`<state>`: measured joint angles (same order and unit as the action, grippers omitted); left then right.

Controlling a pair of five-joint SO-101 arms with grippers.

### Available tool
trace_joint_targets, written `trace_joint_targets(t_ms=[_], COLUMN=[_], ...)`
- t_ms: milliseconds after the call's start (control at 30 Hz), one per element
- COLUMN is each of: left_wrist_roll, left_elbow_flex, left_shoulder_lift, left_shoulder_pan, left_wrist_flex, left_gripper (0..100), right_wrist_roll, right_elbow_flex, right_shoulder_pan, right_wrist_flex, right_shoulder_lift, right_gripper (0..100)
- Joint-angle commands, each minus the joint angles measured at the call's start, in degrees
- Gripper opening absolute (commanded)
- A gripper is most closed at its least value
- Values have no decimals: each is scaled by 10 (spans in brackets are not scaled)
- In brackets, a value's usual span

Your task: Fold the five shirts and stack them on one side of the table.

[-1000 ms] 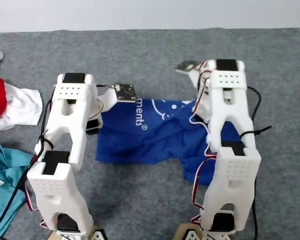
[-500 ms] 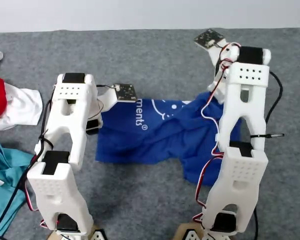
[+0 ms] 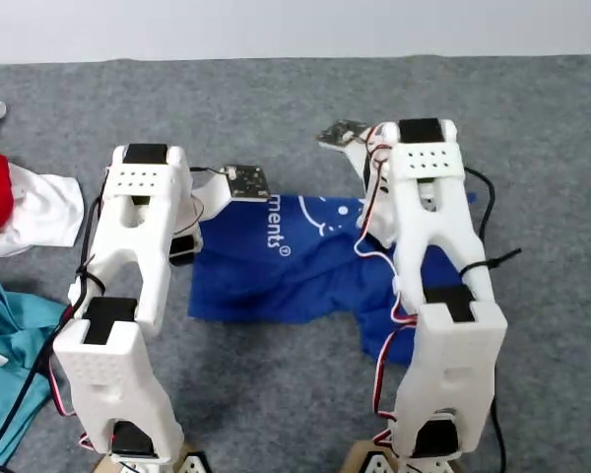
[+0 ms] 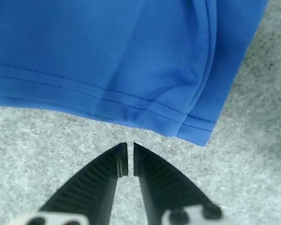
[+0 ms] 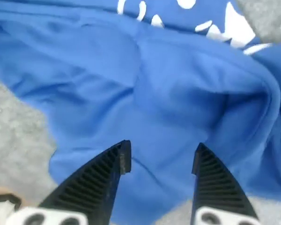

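The blue shirt lies rumpled in the middle of the grey worktop in the high view. We see the left arm at the blue shirt's left edge. The right arm reaches over the blue shirt's right part. A white and red shirt lies well apart from the blue shirt, far off to its left. A teal shirt also lies to its left, closer to the bases of the arms.

In the left wrist view we see the blue shirt with its stitched hem and a folded corner. The left fingers are pressed close together with nothing between them. They are over bare worktop, just beside the hem.

In the right wrist view the blue shirt is full of bumps and folds, with white print along one edge. The right fingers are about half open and hold nothing. They are over the blue shirt, and we cannot tell if they touch it.
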<state>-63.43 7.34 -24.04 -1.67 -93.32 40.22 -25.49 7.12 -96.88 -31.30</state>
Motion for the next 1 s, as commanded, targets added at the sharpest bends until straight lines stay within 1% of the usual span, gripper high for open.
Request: trace_joint_targets(t_ms=[0, 367, 467, 533, 600, 767, 900, 967], left_wrist_roll=[3, 4, 4, 4, 4, 4, 4, 4], left_elbow_flex=[2, 2, 2, 2, 2, 2, 2, 2], left_shoulder_lift=[36, 36, 36, 36, 36, 35, 35, 35], left_shoulder_pan=[-1, -1, -1, -1, -1, -1, 0, 1], left_wrist_flex=[7, 6, 6, 6, 6, 6, 7, 7], left_gripper=[29, 29, 29, 29, 29, 29, 29, 29], right_wrist_roll=[-4, -4, -4, -4, -3, 51, 65, 73], right_elbow_flex=[-3, -3, -3, -3, -3, -3, -3, -3], right_shoulder_pan=[-15, -51, -58, -61, -66, -69, -73, -75], right_wrist_flex=[31, 118, 121, 114, 114, 73, 29, 15], right_shoulder_lift=[-20, -45, -45, -44, -40, -23, -1, 11], right_gripper=[226, 219, 158, 100, 66, 61, 59, 43])
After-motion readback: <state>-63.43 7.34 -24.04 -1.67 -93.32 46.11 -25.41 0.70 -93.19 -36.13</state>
